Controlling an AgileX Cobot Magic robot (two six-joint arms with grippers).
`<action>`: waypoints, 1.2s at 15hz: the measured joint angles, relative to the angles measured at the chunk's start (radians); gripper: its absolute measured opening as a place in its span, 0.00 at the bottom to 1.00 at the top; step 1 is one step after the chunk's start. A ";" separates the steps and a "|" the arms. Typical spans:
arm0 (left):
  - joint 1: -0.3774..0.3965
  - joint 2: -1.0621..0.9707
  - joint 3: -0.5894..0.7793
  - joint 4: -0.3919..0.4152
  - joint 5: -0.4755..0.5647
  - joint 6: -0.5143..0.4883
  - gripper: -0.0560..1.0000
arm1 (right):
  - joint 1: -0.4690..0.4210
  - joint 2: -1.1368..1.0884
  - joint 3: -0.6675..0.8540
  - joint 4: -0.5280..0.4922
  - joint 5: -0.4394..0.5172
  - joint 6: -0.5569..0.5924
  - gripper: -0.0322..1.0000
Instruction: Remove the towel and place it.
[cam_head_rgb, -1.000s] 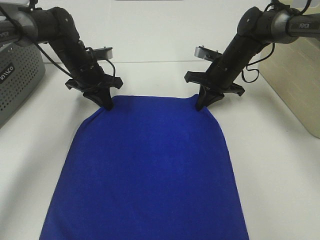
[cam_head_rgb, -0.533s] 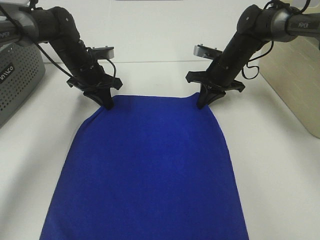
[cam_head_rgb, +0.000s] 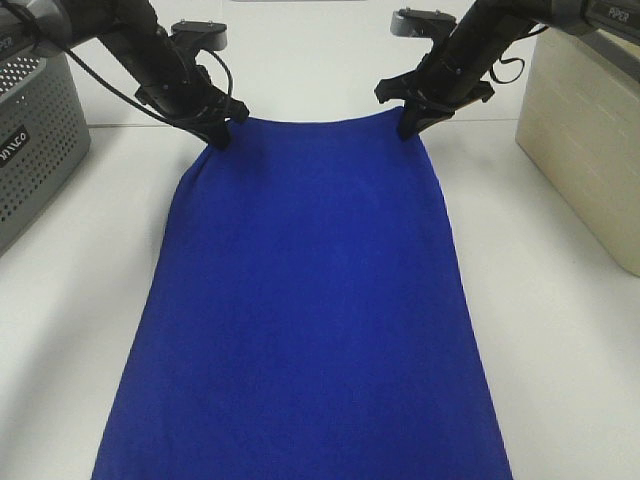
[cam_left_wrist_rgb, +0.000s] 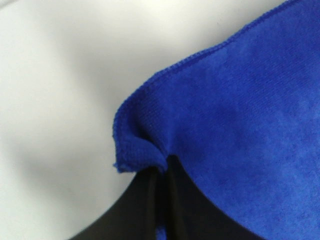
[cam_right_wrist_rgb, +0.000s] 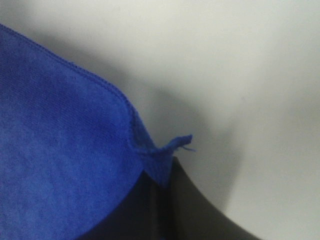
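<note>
Counts: one towel (cam_head_rgb: 310, 300), two grippers, one grey perforated basket (cam_head_rgb: 35, 140), one beige box (cam_head_rgb: 590, 150)
Left gripper (cam_head_rgb: 220, 138): clamped shut on one far towel corner
Right gripper (cam_head_rgb: 405, 128): pinched on the other far corner
Towel: deep blue, stretched between both grippers – far edge raised, the rest on the white table (cam_head_rgb: 560, 340)
Wrist views only: stitched hem (cam_left_wrist_rgb: 150, 85), corner bunched between black fingers (cam_left_wrist_rgb: 150, 200) – loose thread (cam_right_wrist_rgb: 185, 146) at the right corner

A high camera off the arms looks down across the white table (cam_head_rgb: 560, 330) at the whole scene, while each wrist camera sits very close, facing along its closed black gripper, left (cam_left_wrist_rgb: 162, 172) and right (cam_right_wrist_rgb: 160, 175), sharing the deep blue soft rectangular towel's (cam_head_rgb: 310, 300) far corners.
</note>
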 joint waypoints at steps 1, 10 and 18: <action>0.000 0.000 0.000 0.008 -0.046 0.000 0.06 | 0.000 0.000 -0.015 -0.001 -0.032 -0.011 0.05; -0.001 0.000 0.000 0.052 -0.381 0.049 0.06 | 0.000 0.002 -0.019 0.000 -0.293 -0.052 0.05; -0.001 0.043 0.000 0.105 -0.453 0.051 0.06 | 0.000 0.027 -0.019 0.089 -0.414 -0.160 0.05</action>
